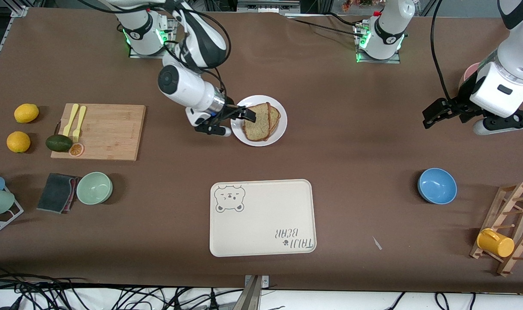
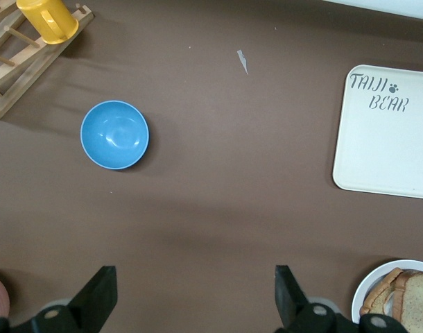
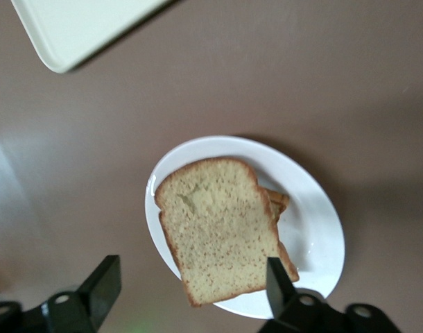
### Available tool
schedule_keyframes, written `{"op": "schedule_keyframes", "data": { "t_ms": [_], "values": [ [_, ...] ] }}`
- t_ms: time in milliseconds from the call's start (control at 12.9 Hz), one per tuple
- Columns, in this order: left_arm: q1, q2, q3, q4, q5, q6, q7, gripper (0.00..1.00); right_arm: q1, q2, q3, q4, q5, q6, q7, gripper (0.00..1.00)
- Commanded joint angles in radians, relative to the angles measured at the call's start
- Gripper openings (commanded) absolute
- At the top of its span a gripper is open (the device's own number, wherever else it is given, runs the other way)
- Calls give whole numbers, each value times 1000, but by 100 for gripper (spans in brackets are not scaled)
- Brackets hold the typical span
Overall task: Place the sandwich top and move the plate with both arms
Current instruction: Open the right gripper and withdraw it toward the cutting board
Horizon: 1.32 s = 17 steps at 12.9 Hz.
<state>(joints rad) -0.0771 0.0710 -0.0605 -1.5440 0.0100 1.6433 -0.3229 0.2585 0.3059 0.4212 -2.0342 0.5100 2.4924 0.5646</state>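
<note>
The sandwich top (image 1: 256, 122), a speckled tan slice with a brown crust, lies on a browner slice (image 1: 275, 117) on the white plate (image 1: 261, 100). My right gripper (image 1: 233, 122) is open at the plate's rim on the right arm's side. In the right wrist view its fingers (image 3: 109, 277) stand wide apart; one fingertip is over a corner of the sandwich top (image 3: 218, 229) on the plate (image 3: 315, 236). My left gripper (image 1: 431, 116) is open and empty, up over bare table toward the left arm's end. It also shows in the left wrist view (image 2: 195, 274).
A cream bear tray (image 1: 261, 219) lies nearer the front camera than the plate. A blue bowl (image 1: 437, 185) and a wooden rack with a yellow mug (image 1: 496, 243) are toward the left arm's end. A cutting board (image 1: 106, 131), a green bowl (image 1: 94, 188) and lemons (image 1: 26, 113) are toward the right arm's end.
</note>
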Motion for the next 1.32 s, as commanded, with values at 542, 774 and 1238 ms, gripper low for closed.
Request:
{"op": "schedule_keyframes", "data": {
  "t_ms": [542, 774, 1238],
  "values": [
    [-3, 9, -1, 30, 7, -26, -8, 100, -4, -131, -329, 201, -353, -324, 15, 100],
    [-3, 9, -2, 30, 10, -26, -8, 100, -5, -142, -429, 264, -386, -513, -130, 100],
    [-1, 7, -1, 30, 21, -48, 5, 100, -4, -149, -571, 399, -400, -745, -314, 100]
  ]
}}
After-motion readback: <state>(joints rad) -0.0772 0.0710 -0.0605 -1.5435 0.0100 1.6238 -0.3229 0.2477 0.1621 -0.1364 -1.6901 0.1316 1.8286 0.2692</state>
